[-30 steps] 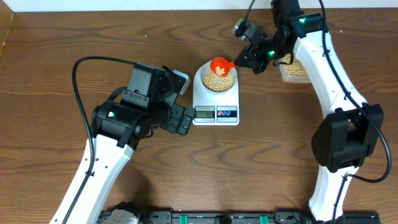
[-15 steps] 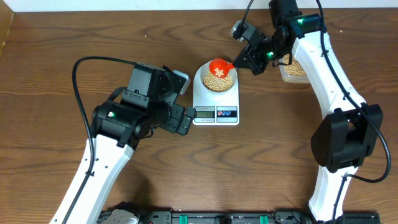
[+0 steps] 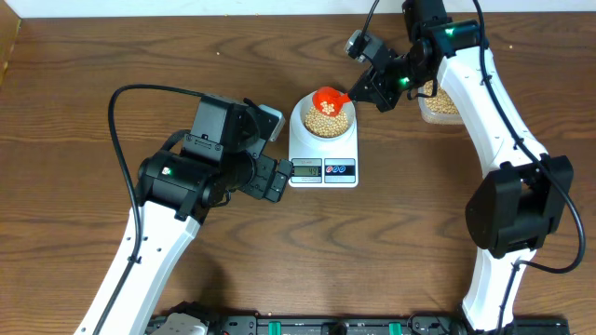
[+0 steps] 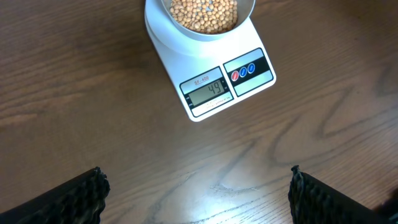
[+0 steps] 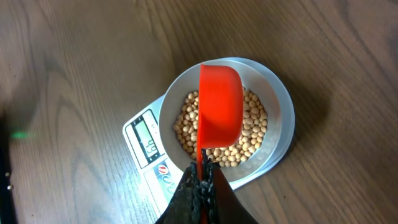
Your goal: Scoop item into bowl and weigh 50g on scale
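My right hand (image 5: pixel 200 182) is clamped tight on the thin handle (image 5: pixel 199 155) of an orange-red scoop (image 5: pixel 221 102). The scoop's cup hangs over the bowl (image 5: pixel 281 109), on the side nearest my right arm. From overhead the cup seems to carry a few beans, though that view is too small for me to be sure. My own wrist camera sees the cup only from its smooth orange back.

The bowl sits on the scale (image 4: pixel 214 74), covering its platform. It holds a good layer of the tan-yellow beans (image 4: pixel 202 12). The scale's display (image 4: pixel 207 92) reads 49, and the three round buttons (image 4: pixel 247 70) lie just beside it.

My left hand (image 3: pixel 277 179) is near the front corner of the scale at the display end, apart from it. Its fingers (image 4: pixel 78 196) are spread wide and hold nothing, with only the brown wooden surface (image 4: pixel 93 93) between them.

A clear tub (image 3: pixel 440 105) with more beans stands by my right arm, well apart from the scale.
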Robot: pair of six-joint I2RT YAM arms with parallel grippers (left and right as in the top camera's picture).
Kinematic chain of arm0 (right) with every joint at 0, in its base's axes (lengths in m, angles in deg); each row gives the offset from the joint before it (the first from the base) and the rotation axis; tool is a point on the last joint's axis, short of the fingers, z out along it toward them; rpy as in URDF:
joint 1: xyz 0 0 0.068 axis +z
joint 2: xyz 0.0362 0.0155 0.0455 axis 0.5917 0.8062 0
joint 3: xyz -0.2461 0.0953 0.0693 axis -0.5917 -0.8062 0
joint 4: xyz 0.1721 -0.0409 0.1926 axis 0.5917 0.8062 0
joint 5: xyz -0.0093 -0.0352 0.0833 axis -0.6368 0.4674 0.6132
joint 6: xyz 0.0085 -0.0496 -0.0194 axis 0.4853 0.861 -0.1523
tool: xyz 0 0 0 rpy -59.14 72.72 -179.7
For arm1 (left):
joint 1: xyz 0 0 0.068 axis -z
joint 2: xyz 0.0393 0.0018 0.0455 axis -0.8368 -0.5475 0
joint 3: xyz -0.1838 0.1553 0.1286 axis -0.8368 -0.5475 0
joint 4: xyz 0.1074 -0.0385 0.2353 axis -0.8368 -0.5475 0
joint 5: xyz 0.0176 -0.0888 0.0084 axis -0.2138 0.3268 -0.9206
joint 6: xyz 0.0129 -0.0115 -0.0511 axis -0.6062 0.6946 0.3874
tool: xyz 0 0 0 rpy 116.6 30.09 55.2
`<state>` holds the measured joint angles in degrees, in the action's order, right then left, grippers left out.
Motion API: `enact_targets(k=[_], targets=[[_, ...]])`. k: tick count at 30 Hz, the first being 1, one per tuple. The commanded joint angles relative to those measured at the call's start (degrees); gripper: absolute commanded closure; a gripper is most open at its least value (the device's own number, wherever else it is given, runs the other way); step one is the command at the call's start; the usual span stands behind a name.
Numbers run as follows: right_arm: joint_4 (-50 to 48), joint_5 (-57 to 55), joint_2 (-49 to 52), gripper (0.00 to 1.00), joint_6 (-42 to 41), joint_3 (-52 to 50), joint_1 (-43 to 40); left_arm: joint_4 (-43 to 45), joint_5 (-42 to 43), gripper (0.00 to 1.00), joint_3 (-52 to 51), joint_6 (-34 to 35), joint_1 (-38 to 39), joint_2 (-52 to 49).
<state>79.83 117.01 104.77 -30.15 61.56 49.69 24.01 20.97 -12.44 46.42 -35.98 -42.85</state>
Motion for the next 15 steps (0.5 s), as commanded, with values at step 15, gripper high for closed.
enact_targets(k=[15], targets=[[0.7, 2.6, 0.3, 0.99, 1.0, 0.8, -0.2, -0.3, 0.7, 0.05, -0.1, -0.6, -0.2, -0.3]])
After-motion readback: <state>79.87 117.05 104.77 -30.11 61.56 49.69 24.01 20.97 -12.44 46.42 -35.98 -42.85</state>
